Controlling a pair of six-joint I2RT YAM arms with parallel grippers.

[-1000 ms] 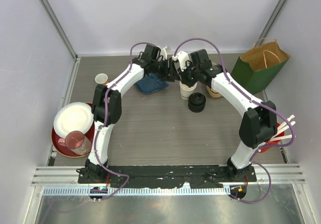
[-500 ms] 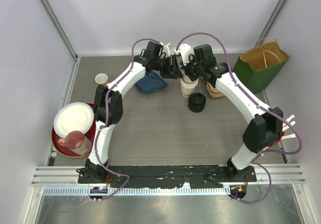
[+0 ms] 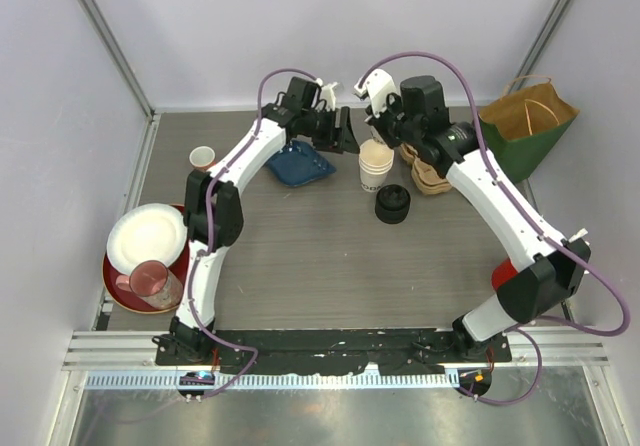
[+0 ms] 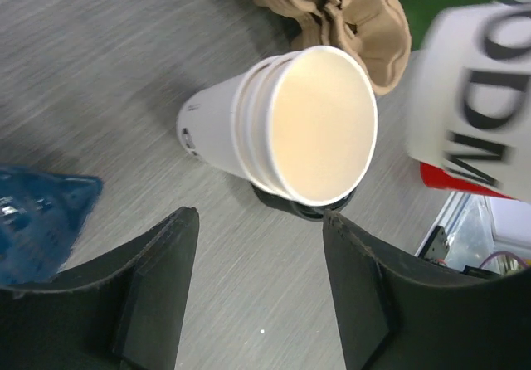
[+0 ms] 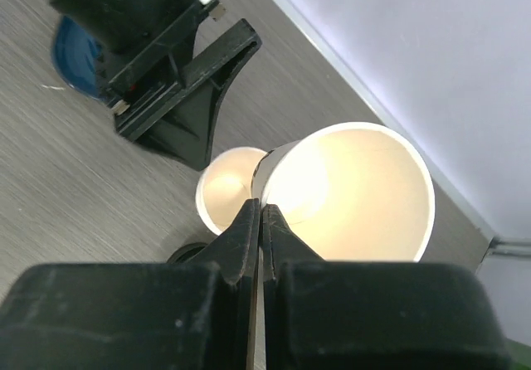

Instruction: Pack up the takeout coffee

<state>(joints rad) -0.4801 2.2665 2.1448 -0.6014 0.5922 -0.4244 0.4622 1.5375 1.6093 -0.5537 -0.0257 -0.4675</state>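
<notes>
Bag of green paper (image 3: 522, 134) stands well right of our right gripper (image 5: 259, 221), which is pinched on the rim of one cream-white tapered paper cup (image 5: 348, 196). Just below, the nested stack of matching cups (image 4: 249, 138) sits ahead of our left gripper (image 4: 257, 214), fingers spread. Round black plastic lids (image 3: 392, 204) wait beside that stack. We reckon that thin rim pinch could slip or crumple the cup mid-carry.

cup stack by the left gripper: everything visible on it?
The cup stack is several cream-white paper cups nested, rims stepped near the top, no lid, inside empty. It stands upright on the grey table beside black lids. The left gripper is open, not touching it; the right gripper pinches the rim of a separate cup.
</notes>
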